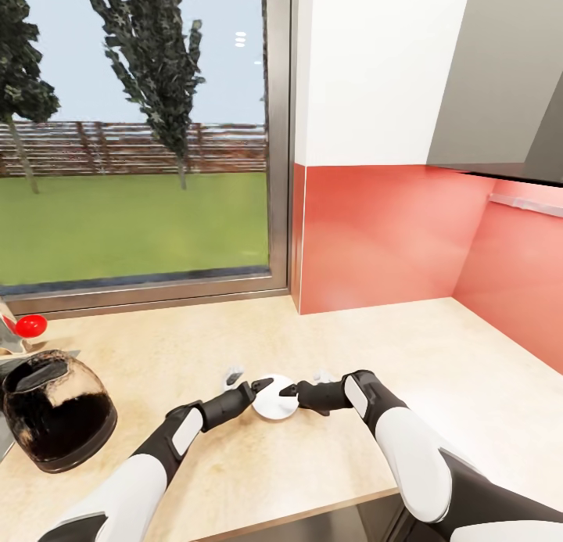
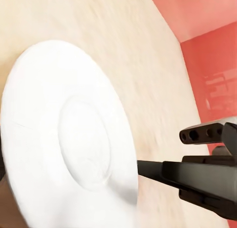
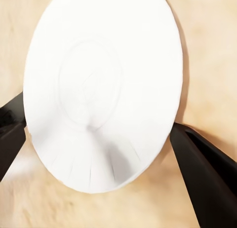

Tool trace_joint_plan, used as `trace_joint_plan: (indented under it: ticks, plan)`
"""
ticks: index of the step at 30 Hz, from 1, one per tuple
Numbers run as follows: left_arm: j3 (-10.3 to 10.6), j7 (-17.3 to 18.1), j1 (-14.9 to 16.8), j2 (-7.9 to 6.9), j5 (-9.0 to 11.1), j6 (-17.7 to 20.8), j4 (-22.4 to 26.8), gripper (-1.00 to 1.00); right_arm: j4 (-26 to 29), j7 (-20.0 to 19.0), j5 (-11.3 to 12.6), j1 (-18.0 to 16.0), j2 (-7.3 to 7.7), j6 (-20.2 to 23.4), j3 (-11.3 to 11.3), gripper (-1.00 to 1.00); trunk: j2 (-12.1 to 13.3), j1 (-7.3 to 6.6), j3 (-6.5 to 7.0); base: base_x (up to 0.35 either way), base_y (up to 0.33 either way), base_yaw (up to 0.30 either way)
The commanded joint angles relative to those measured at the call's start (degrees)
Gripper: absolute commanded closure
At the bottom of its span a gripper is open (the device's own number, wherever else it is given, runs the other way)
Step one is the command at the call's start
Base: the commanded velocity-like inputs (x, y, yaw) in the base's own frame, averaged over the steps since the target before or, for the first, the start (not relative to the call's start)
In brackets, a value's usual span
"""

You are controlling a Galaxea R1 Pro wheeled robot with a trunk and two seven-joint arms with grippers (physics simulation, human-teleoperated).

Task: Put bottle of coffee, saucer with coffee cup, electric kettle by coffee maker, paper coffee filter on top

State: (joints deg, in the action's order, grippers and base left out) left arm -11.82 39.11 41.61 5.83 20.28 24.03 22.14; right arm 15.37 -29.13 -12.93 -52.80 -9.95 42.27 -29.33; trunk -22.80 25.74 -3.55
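A: Starting close in, what are the arms doing?

B: Both are reaching over the countertop (image 1: 407,354) and meeting at the saucer (image 1: 274,405), which is held up off the counter between them. The right gripper (image 1: 288,389) is sitting with its fingers (image 3: 202,173) spread wide, one on each side of the saucer's rim, touching it. The left gripper (image 1: 264,385) is pointing at the opposite rim; whether its fingers are parted or closed, I cannot tell, since the left wrist view is showing little more than one dark finger (image 2: 163,170) beside the plate.

A: Anything on the saucer?

B: Nothing; the coffee cup isn't sitting on it.

A: And further out?

B: At the left edge the coffee maker (image 1: 55,421) is standing on the counter, its dark carafe well apart from the saucer, with no filter visibly on top. Small white pieces are lying just beyond the grippers, too small to identify. Behind everything are the window (image 1: 133,135) and red backsplash (image 1: 383,237).

A: So how far along?

B: Early, I'd judge. The coffee maker is staying put, but the saucer probably needs moving nearer; cup, filter, coffee bottle and kettle are all remaining.
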Motion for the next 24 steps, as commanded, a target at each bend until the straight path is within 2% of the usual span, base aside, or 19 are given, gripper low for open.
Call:
trace_joint_plan:
  ticks: [1,9,15,24]
  plan:
    - [-0.23,0.09,0.05,0.09,0.29,0.49,0.01,-1.00,0.10,-0.31,-1.05,-0.02,-0.05,0.27,-0.20,-1.00,-0.12,0.04,-0.14,0.000,0.000,0.000]
    - [-0.23,0.09,0.05,0.32,0.44,0.49,0.01,-1.00,0.18,-0.31,-0.96,-0.02,-0.05,0.27,-0.20,-1.00,-0.12,0.04,-0.14,0.000,0.000,0.000]
    - [-0.15,0.09,0.05,0.39,2.53,0.49,0.01,-1.00,0.19,-0.31,-0.96,-0.02,-0.05,0.27,-0.20,-1.00,-0.12,0.04,-0.14,0.000,0.000,0.000]
    - [-0.14,0.09,0.05,0.48,2.75,0.51,0.01,-1.00,0.19,-0.31,-0.96,-0.02,-0.05,0.27,-0.20,-1.00,-0.12,0.04,-0.14,0.000,0.000,0.000]
